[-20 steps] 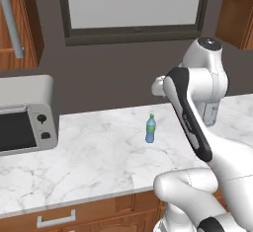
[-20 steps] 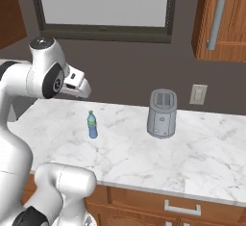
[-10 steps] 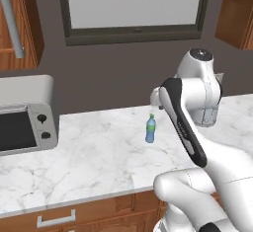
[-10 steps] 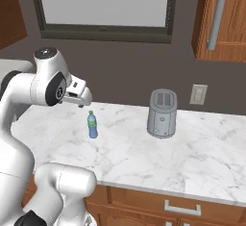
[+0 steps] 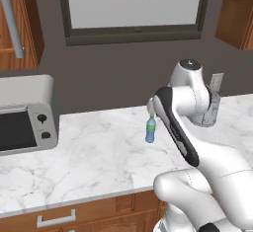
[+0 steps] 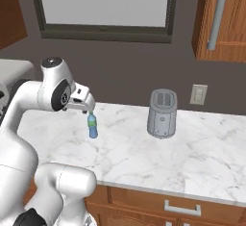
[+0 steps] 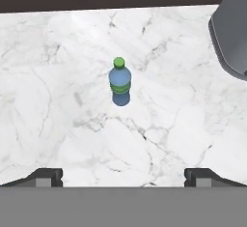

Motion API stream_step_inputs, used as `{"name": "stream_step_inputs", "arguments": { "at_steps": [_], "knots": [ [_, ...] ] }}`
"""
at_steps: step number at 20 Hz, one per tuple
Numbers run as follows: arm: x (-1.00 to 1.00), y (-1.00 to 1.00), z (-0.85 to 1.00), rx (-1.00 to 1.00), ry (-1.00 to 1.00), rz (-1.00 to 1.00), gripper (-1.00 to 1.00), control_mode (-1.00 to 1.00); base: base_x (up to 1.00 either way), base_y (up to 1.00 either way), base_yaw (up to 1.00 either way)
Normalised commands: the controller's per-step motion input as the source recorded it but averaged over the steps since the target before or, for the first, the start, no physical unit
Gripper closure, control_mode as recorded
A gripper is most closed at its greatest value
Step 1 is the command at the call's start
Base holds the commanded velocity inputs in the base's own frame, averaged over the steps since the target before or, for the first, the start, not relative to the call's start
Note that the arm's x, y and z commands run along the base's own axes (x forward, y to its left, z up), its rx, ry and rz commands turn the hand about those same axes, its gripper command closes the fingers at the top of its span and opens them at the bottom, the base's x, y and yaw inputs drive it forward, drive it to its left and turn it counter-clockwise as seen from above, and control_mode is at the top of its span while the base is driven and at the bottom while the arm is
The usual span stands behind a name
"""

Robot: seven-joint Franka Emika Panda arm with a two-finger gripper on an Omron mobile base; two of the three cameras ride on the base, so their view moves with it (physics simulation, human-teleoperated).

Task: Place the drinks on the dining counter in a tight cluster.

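Small blue water bottle with green cap (image 5: 150, 130) (image 6: 92, 126) (image 7: 119, 83) stands upright on the white marble worktop (image 5: 99, 152) (image 6: 202, 148) (image 7: 58, 100), centre of our hand view. We see the jaws spread wide and empty just above it, with a grey toaster (image 6: 162, 113) (image 7: 231, 28) at right.

Flanking base views (hand view overhead)

dark wall (image 5: 113, 78), framed window (image 6: 103, 6), wooden cabinets (image 6: 221, 20), marble counter (image 5: 94, 157), wall outlet (image 6: 198, 94)
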Motion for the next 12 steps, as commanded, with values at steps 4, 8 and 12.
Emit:
{"name": "stream_step_inputs", "arguments": {
  "at_steps": [4,8,12],
  "knots": [
    [0.59,0.0,0.0,0.0,0.13,0.0,-1.0,-1.0,0.0,0.0,0.0],
    [0.54,0.0,0.0,0.0,0.1,0.0,-1.0,-1.0,0.0,0.0,0.0],
    [0.21,0.0,-0.15,0.0,0.0,0.0,-1.0,-1.0,0.0,0.0,0.0]
  ]
}}
